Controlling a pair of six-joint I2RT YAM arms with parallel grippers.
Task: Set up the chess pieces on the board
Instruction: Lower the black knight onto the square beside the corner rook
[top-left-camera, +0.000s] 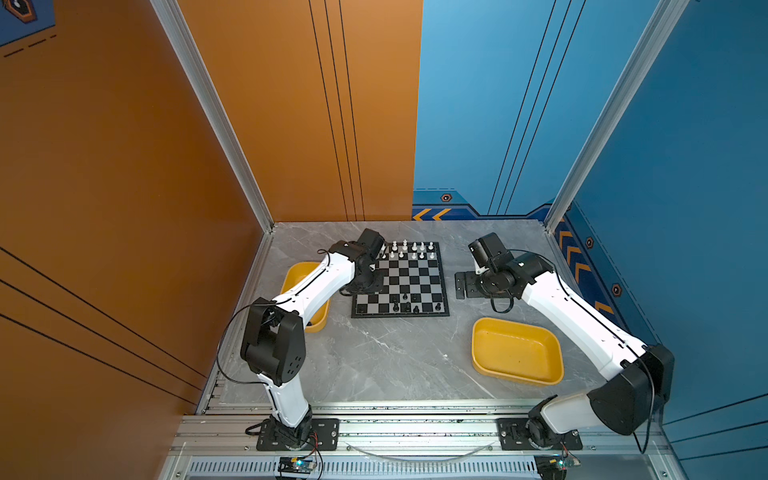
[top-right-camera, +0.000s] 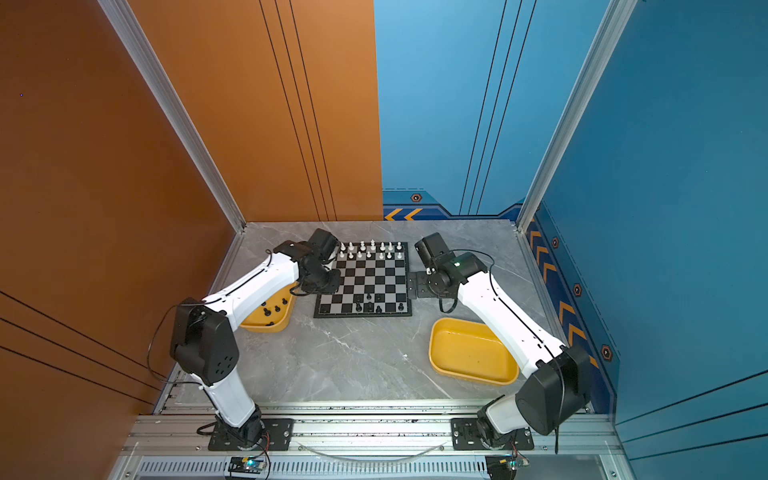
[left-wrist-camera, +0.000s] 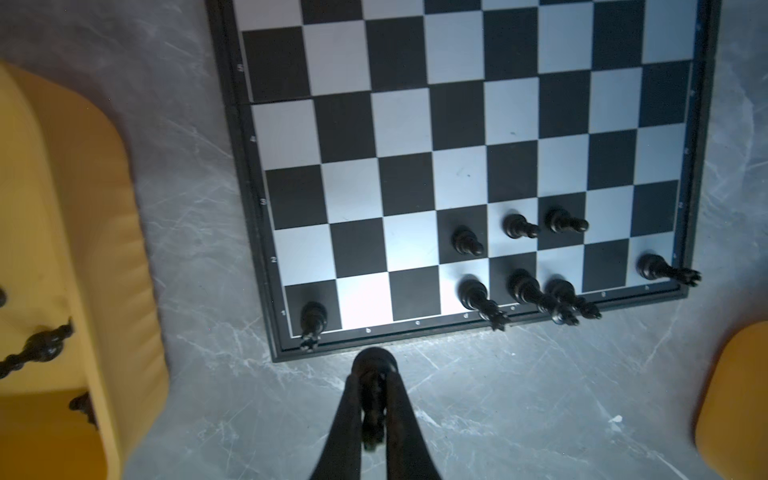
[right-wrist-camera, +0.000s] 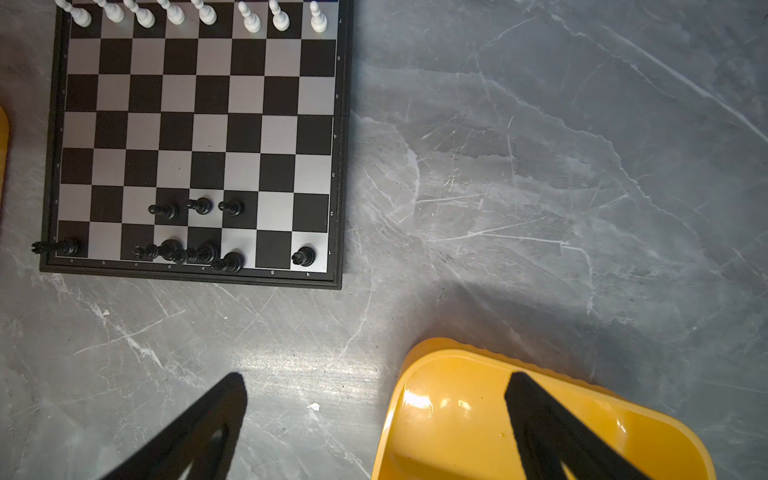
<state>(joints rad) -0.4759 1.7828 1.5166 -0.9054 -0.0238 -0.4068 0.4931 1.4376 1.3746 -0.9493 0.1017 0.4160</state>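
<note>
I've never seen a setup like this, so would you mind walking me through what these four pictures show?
These are two white robot arms, the left arm and the right arm, at a grey table. Two pictures come from two overhead cameras; the other two from cameras on each wrist, looking past its pincer. On the table lies a chessboard: white pieces line its far rows, some black pieces its near rows. The yellow tray beneath the left arm holds spare black pieces; the other yellow tray looks empty. The left pincer is shut on a black piece; the right pincer is open and empty.
</note>
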